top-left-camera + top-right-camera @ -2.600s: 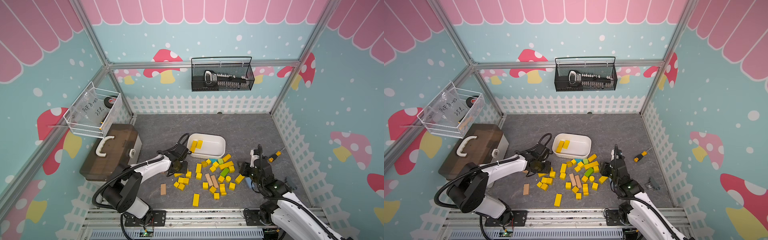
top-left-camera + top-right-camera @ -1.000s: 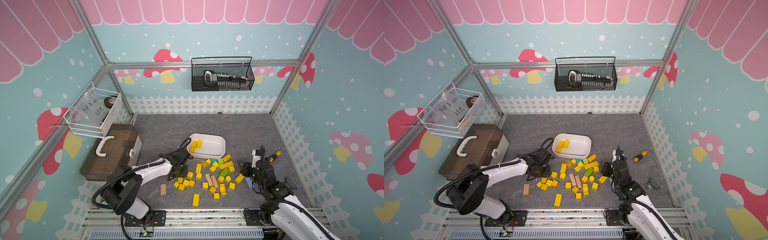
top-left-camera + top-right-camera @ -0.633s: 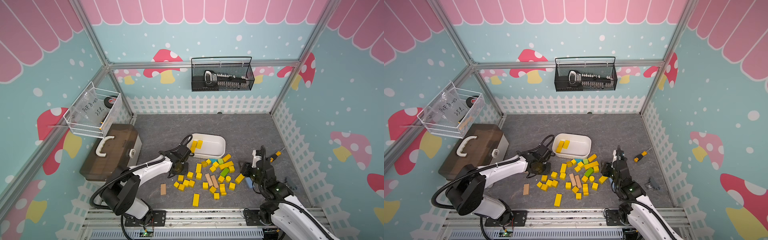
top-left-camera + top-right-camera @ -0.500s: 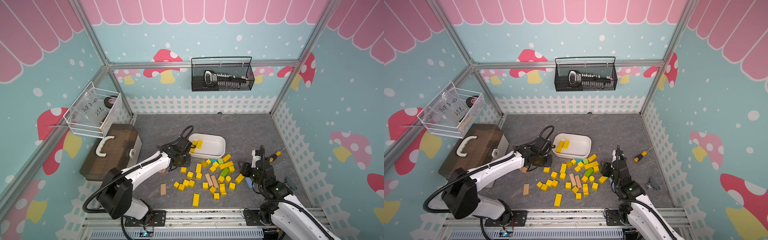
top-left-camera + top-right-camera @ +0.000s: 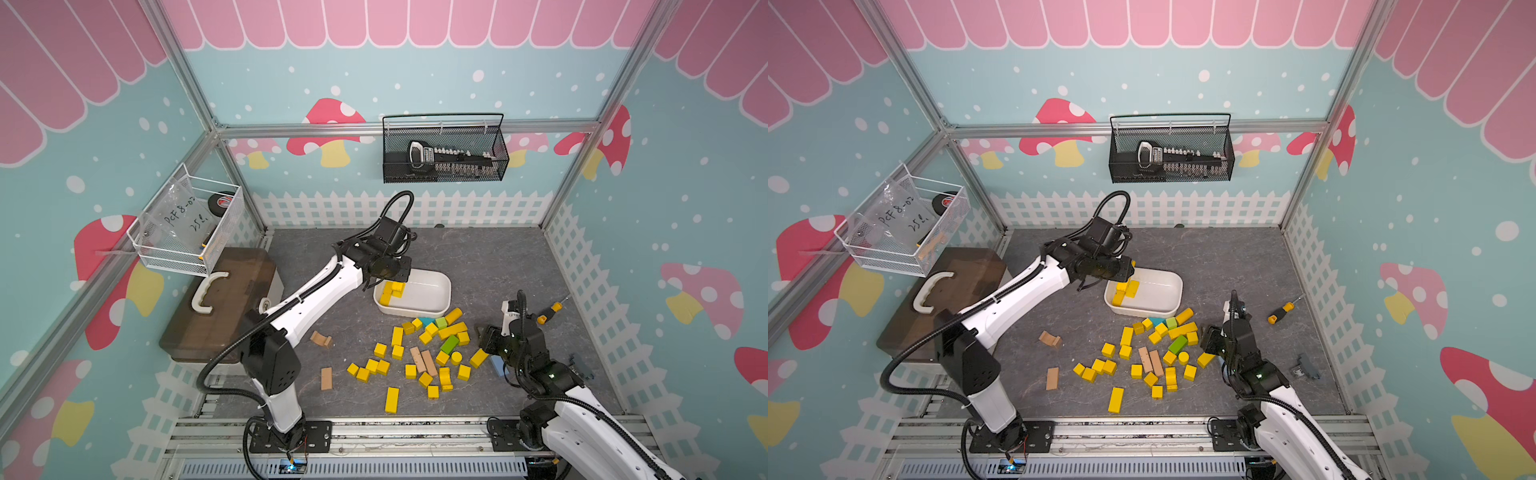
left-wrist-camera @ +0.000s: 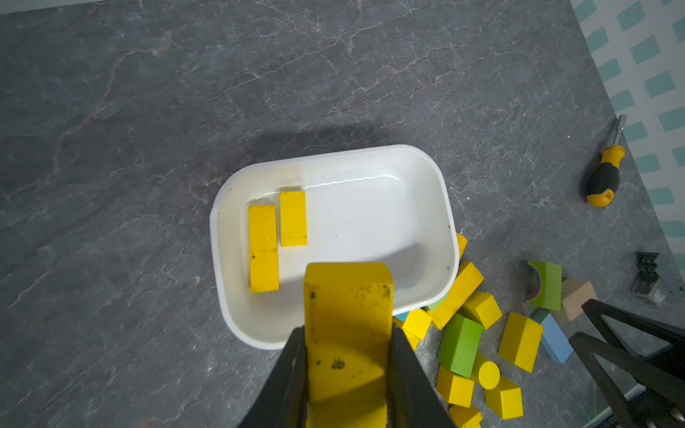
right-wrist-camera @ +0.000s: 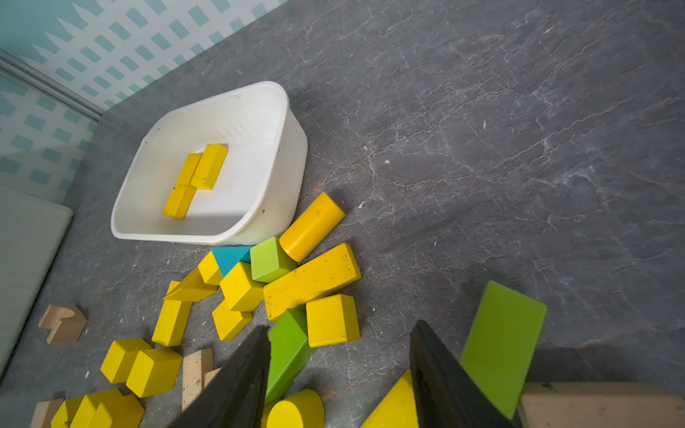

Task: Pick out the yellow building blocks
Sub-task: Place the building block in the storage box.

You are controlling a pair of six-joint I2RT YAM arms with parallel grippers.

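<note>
Yellow blocks [image 5: 397, 336] were mostly unsorted at this moment. Two bars [image 6: 263, 248] lay flat in the white tub [image 6: 426, 229], side by side and touching. The bulk lay scattered on the floor [image 5: 478, 257] just beside the tub, mixed with green blocks [image 6: 459, 344], tan blocks [image 5: 424, 360] and a teal block [image 7: 230, 257]. The left gripper [image 6: 346, 333] was pinching one more yellow piece [image 6: 348, 292] between its jaws and hung above the tub's rim. I judged a third delivery to be in hand, release pending. The right gripper [image 7: 339, 355] stood with jaws spread and empty, low over the pile. I rated the task as early: more than twenty yellow pieces, by my count, were left to move, and several were wedged against non-yellow ones.
</note>
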